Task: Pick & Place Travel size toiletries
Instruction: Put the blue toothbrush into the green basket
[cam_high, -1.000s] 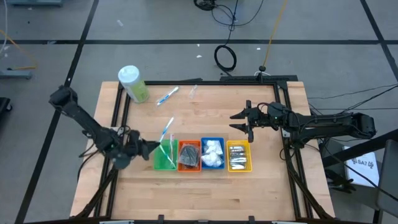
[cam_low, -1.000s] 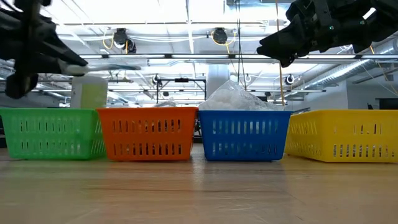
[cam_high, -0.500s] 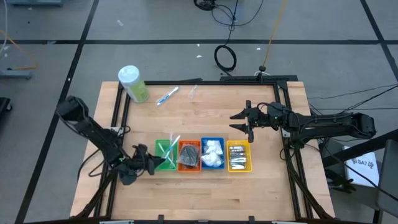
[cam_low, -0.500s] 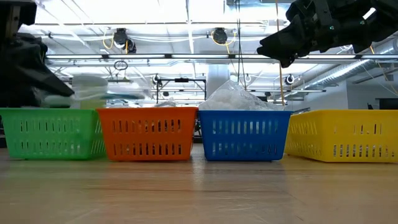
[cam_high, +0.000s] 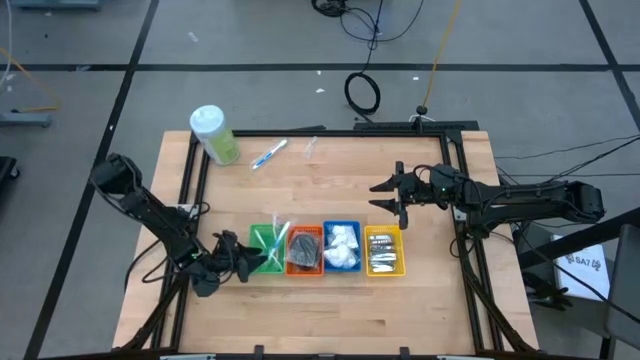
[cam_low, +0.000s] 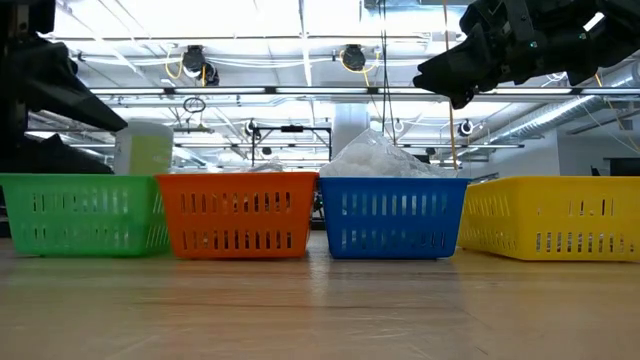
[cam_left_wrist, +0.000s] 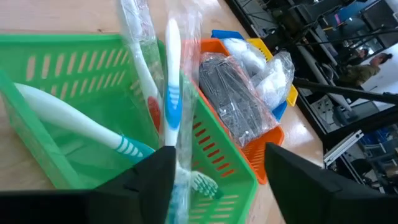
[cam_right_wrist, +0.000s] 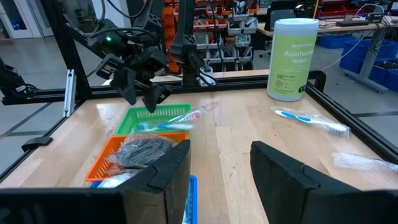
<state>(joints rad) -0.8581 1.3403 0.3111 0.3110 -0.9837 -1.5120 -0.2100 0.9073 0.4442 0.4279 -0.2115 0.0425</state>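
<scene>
Travel size toiletries sit mostly sorted in the four slatted plastic bins: you see wrapped toothbrushes (cam_left_wrist: 171, 106) leaning in the green bin (cam_high: 262, 249), their crinkly clear sleeves poking over its rim toward the orange bin (cam_high: 304, 250). That orange bin holds a dark clear pouch (cam_left_wrist: 233, 93), bulging and glossy. The blue bin (cam_high: 342, 246) next along carries heaped white packets (cam_low: 380, 155), and the yellow bin (cam_high: 384, 250) at the far end holds short silver-grey tubes (cam_high: 384, 258).

Your left gripper (cam_high: 250, 260) hovers just beside the green bin on its outer side, jaws spread wide and holding nothing; the toothbrush sleeve stands between its fingers (cam_left_wrist: 152, 177) but looks free.

Your right gripper (cam_high: 385, 197) hangs above the bare wood behind the yellow bin, well apart from it, jaws partly spread and empty.

Beyond the green bin, toward the table's far edge, lie one more blue-white toothbrush (cam_high: 268, 154) and a clear packet (cam_high: 310, 148), near a pale-green wipes canister (cam_high: 214, 134). Open wooden table (cam_high: 330, 190) lies between them and the bins
</scene>
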